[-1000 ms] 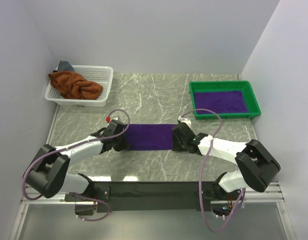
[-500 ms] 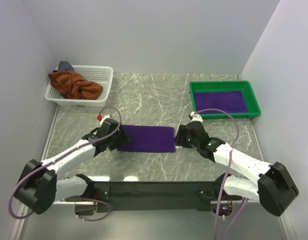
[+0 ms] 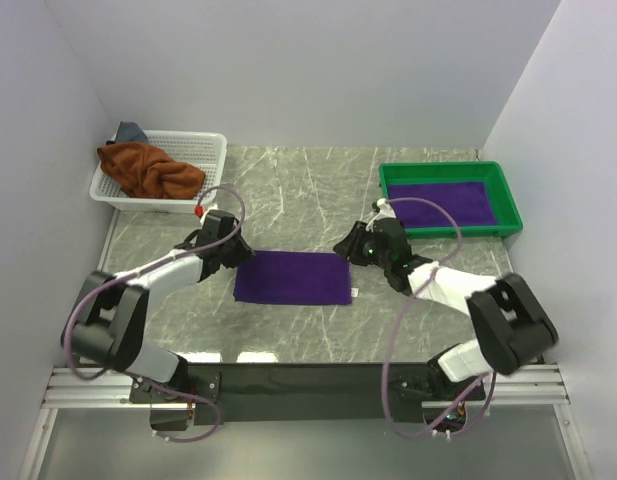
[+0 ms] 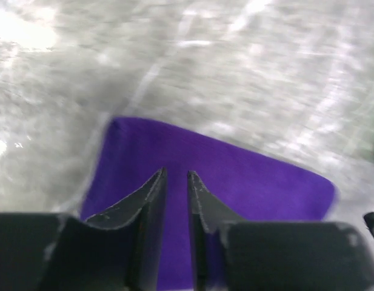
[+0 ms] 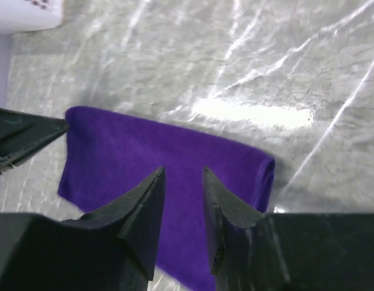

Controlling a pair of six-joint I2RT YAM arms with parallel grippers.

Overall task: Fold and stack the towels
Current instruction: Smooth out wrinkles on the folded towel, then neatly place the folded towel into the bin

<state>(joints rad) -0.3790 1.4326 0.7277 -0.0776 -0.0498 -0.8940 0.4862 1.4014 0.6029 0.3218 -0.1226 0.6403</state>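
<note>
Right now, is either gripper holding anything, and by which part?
Nothing. The left gripper and right gripper flank the folded purple towel, jaws apart and empty.

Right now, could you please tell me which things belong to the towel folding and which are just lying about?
Job: purple terry towel at centre; second purple terry towel at right; crumpled rust-brown towel; grey-blue cloth behind it; white mesh plastic basket; green plastic tray.
Lying about: nothing.

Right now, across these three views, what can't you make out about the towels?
- Grey-blue towel: top view, mostly hidden behind the rust-brown towel in the basket.
- Purple tray towel: top view, green tray walls hide its edges; stack count unknown.
- Purple table towel: left wrist view blurred; number of folded layers unclear.
</note>
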